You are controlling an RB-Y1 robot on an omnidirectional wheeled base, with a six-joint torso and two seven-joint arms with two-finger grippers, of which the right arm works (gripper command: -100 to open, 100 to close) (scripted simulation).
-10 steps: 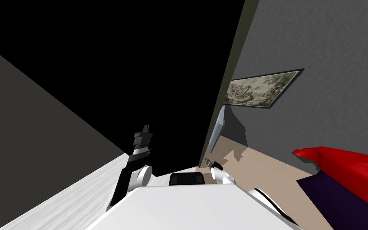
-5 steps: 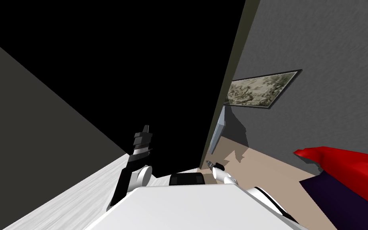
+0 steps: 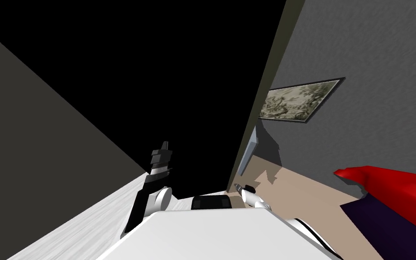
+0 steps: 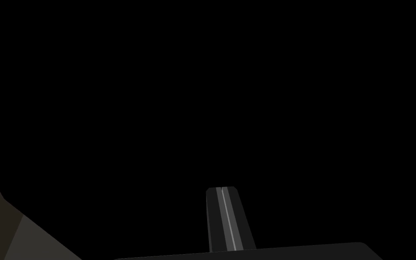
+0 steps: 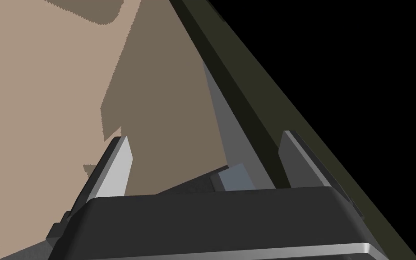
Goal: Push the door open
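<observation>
Framed picture point(image 3: 299, 100) on grey wall point(image 3: 383, 49), red cloth point(image 3: 396, 189) above beige floor point(image 3: 295, 192).

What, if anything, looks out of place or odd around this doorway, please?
Nothing looks spilled or damaged. One oddity: beside the olive door edge lies a pure black area, the door's own unlit face. The picture on the grey wall looks tilted, but that slant is the camera's.
</observation>
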